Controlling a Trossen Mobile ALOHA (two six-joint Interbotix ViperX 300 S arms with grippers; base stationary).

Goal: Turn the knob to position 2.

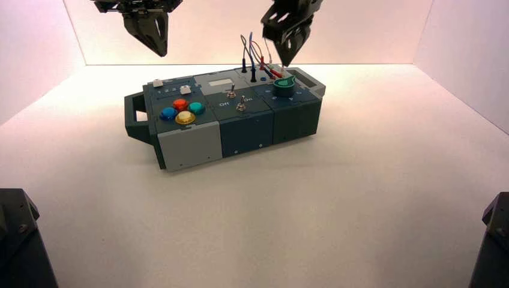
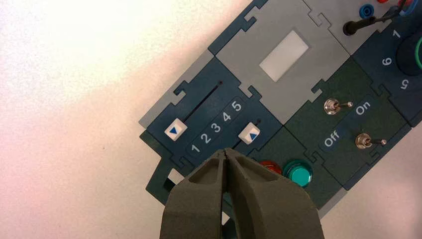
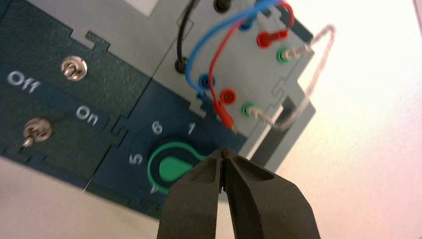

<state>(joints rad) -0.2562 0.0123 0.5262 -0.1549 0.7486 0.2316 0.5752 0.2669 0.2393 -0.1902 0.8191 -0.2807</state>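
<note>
The knob (image 1: 284, 86) is a teal-green round dial with a teardrop pointer tab, at the right end of the box (image 1: 180, 147). In the right wrist view the knob (image 3: 171, 168) shows with the numbers 5, 6 and 1 round it; its tab points towards my fingers, and the mark it points at is hidden behind them. My right gripper (image 3: 222, 153) is shut and empty, raised above and just behind the knob (image 1: 287, 60). My left gripper (image 2: 227, 152) is shut and empty, held high over the box's left end (image 1: 161, 51).
Two metal toggle switches (image 1: 235, 99) labelled Off and On stand mid-box. Red, blue, yellow and teal push buttons (image 1: 182, 111) and two white sliders (image 2: 175, 130) sit at the left end. Plugged wires (image 1: 261, 60) arch behind the knob. Handles jut from both ends of the box.
</note>
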